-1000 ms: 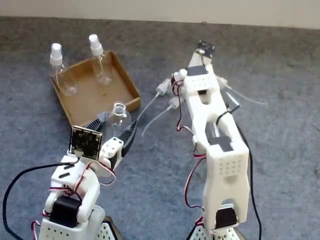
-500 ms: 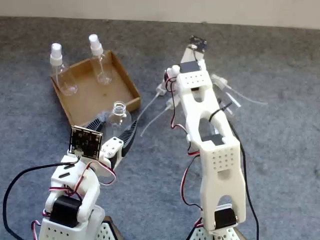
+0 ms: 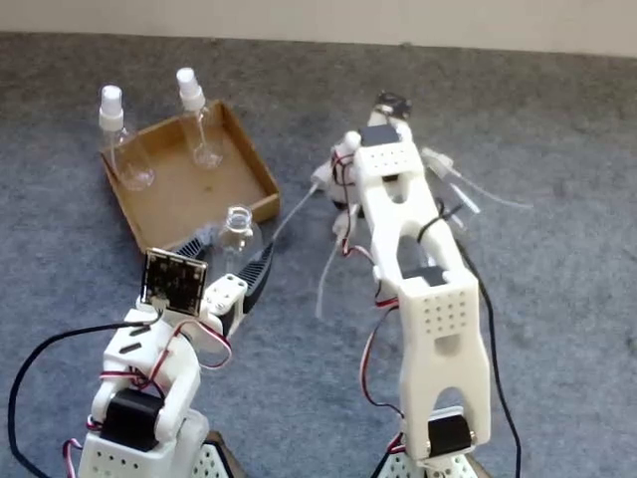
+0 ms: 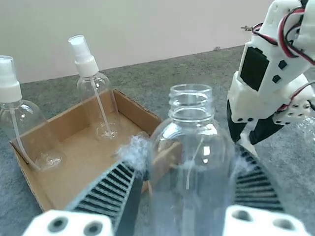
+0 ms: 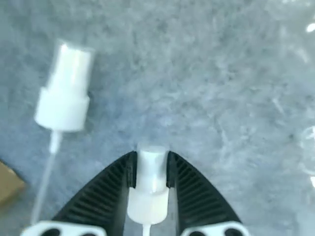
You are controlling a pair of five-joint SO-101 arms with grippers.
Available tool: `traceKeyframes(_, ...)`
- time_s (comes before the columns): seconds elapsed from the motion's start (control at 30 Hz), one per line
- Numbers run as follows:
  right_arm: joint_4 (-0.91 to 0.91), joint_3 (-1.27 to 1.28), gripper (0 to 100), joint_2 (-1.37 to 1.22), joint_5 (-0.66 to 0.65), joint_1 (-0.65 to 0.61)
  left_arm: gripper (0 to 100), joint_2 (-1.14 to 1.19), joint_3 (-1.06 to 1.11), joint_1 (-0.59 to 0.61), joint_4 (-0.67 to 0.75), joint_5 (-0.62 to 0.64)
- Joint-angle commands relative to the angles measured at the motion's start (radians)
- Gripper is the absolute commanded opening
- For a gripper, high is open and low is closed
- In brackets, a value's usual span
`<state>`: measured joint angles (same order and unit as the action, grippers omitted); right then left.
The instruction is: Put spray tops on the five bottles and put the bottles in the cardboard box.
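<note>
Toward 10 o'clock of the grey carpeted table (image 3: 557, 299): shallow brown cardboard box (image 3: 261, 171), with two clear capped bottles (image 3: 111, 134) standing inside. Just outside the box's 5 o'clock corner: clear uncapped plastic bottle (image 3: 237, 229), upright, clamped between the ribbed black fingers of the left gripper (image 3: 227, 254); both unchanged over the last second. Toward 2 o'clock of that bottle: right gripper (image 5: 150, 162), closed narrowly on a white spray top with a long thin dip tube (image 5: 147, 196). Shifted slightly toward 6 o'clock and lowered since a second ago; the tube, still on the table, now points toward 7 o'clock. Left lying at 10 o'clock of the right gripper: a loose white spray top (image 5: 63, 96). Judged: pick under way; next, threading the tube into the open neck. Two of five boxed.
</note>
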<state>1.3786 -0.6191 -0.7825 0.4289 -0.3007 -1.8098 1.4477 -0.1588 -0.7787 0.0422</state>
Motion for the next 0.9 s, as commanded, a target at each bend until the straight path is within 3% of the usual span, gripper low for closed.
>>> traceKeyframes(0.0, 0.076, -0.022, 0.5, 0.018, -0.114, 0.042, 16, -0.015, -0.004, 0.01, 0.041, 0.008)
traceKeyframes(0.3, 0.096, -0.054, 0.5, 0.018, -0.42, 0.14, 16, -0.015, 0.004, 0.008, 0.043, 0.008)
traceKeyframes(0.57, 0.387, -0.507, 0.5, 0.018, -0.443, 0.154, 16, -0.015, 0.042, -0.131, 0.044, 0.002)
traceKeyframes(0.7, 0.39, -0.736, 0.5, 0.018, -0.443, 0.173, 16, -0.015, 0.044, -0.16, 0.044, 0.002)
traceKeyframes(0.87, 0.39, -0.782, 0.5, 0.064, -0.443, 0.194, 16, -0.015, 0.067, -0.177, 0.051, 0.002)
